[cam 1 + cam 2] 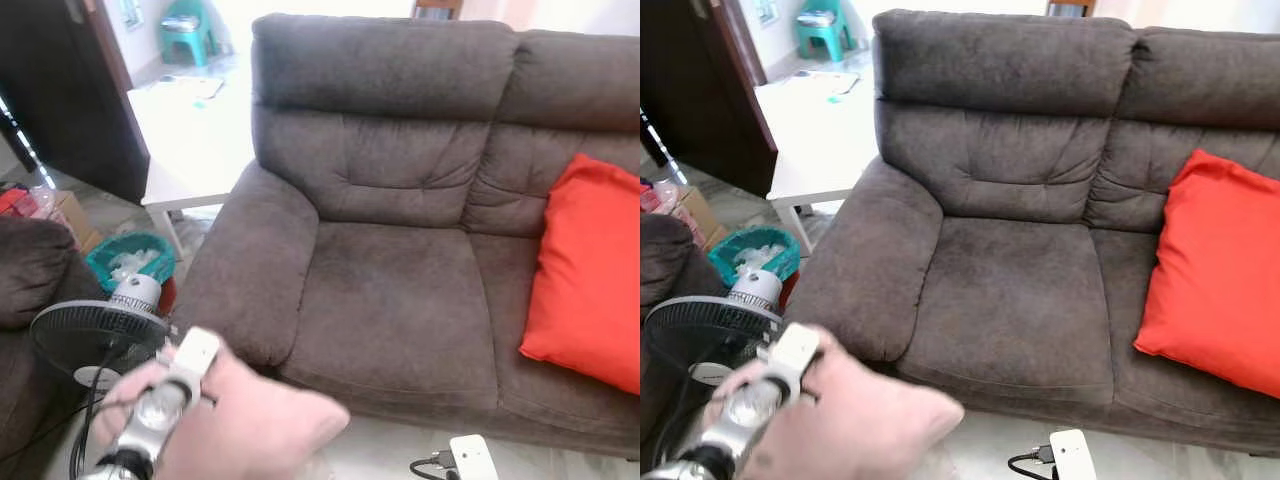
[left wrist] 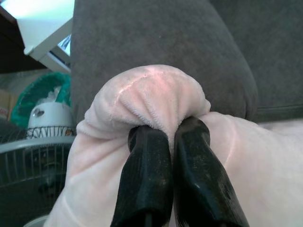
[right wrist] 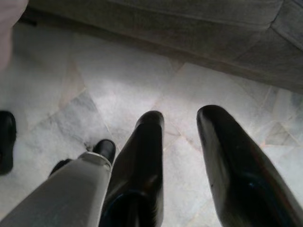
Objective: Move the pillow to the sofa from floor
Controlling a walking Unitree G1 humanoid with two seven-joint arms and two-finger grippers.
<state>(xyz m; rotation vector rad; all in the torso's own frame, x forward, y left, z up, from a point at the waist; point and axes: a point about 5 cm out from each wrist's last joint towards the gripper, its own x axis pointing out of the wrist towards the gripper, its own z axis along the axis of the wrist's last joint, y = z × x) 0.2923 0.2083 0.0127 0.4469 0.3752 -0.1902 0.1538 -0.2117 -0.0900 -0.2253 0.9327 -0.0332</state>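
Roughly midway, by the look of it: pale pink pillow [image 1: 250, 425] off the floor and carried low in front of the sofa [image 1: 390, 300], just beside its arm, not yet on the seat. Left to do: raise, reach over the cushion edge, let go. Left end effector [image 2: 166, 137] pressed tight on a bunched fold of the pillow, silver forearm angled up and forward toward the seat. Right end effector [image 3: 182, 120] hanging idle, pointed down at the marble floor [image 3: 118, 90], fingers apart and holding nothing. Red cushion [image 1: 590, 270] already leaning on the far seat.

Pink pillow [image 1: 250, 430] (plush), before sofa [image 1: 400, 300]
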